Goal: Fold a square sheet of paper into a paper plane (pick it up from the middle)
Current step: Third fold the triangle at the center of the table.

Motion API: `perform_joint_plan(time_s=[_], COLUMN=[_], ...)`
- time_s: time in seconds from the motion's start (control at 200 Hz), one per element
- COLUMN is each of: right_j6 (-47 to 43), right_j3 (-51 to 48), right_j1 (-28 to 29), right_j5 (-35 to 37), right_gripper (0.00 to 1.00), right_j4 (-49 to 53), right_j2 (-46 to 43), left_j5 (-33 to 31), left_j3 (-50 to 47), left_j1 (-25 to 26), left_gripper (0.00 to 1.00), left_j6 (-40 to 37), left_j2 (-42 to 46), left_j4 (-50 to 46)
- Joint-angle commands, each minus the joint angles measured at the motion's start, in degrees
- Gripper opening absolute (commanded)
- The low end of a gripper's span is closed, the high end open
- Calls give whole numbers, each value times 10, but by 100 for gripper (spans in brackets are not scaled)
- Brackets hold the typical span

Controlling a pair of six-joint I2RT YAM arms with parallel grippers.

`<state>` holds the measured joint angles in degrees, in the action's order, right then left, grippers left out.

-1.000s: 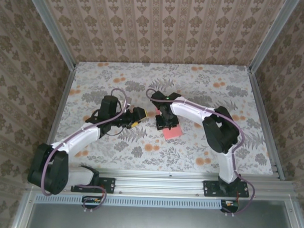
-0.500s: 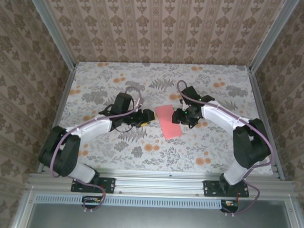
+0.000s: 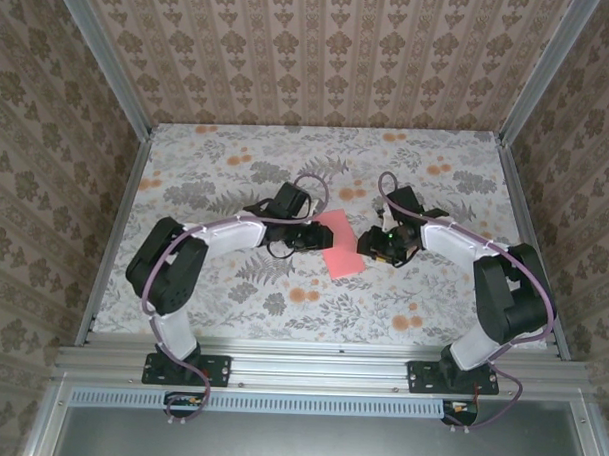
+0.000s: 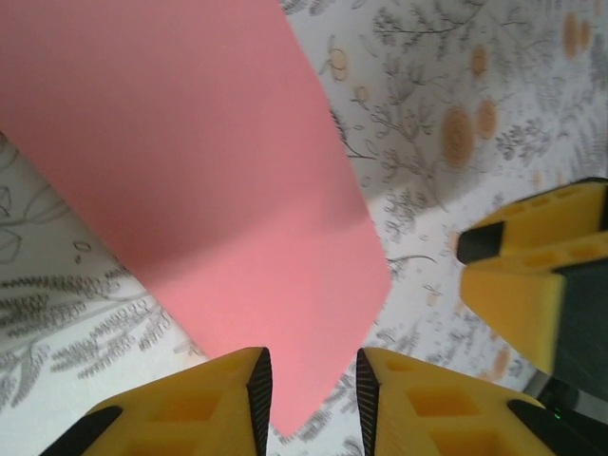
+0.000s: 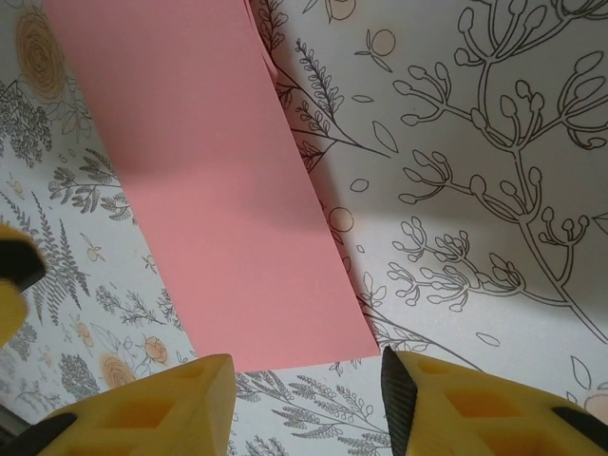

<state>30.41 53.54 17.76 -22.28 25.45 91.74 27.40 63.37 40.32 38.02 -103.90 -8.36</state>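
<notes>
Top external view, contents counted:

- Arms, two. Grippers, two.
- Square sheet of paper (image 3: 341, 247), one. It is coral pink and lies flat as a narrow oblong near the middle of the table (image 3: 231, 316), between the two grippers.
- Table, one, covered in a floral print of grey leaves and orange blooms.

Left gripper (image 3: 309, 236): at the sheet's left edge. In the left wrist view (image 4: 312, 380) its yellow fingers (image 4: 190, 418) stand a narrow gap apart, and a corner of the sheet (image 4: 190, 171) reaches into that gap. They are not pressed on the paper.

Right gripper (image 3: 374, 246): just beside the sheet's right edge. In the right wrist view (image 5: 309, 380) its fingers (image 5: 475, 408) stand well apart and hold nothing. The sheet's short edge (image 5: 218, 209) lies just ahead of them.

Changes from the earlier frames:
- A second ago the right gripper stood over the sheet and hid most of it. It now sits to the sheet's right.
- The left gripper has moved in from well left of the sheet to its edge.
- The sheet itself lies where it did half a second ago.
</notes>
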Motion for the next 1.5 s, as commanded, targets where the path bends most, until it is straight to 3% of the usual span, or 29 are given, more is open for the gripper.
perform_joint_plan(time_s=[0.0,0.42,0.94,1.5], right_j6=[11,19,2,3], right_j3=[-16,-40,-7,17], right_j1=[-7,-18,-24,-23], right_j5=[-34,-61,-80,-161], right_gripper=[47,46,49,48], right_j4=[-32,-62,-65,-84], right_j2=[-8,13,61,107], left_j5=[-22,-12,-24,-17], left_j3=[29,49,14,0], left_j1=[6,9,-10,-17], left_gripper=[31,22,12,11], left_j6=[-33,-46,-68,-74], left_j2=[-27,-94,-102,-121], left_j4=[-29,-27,-34,-25])
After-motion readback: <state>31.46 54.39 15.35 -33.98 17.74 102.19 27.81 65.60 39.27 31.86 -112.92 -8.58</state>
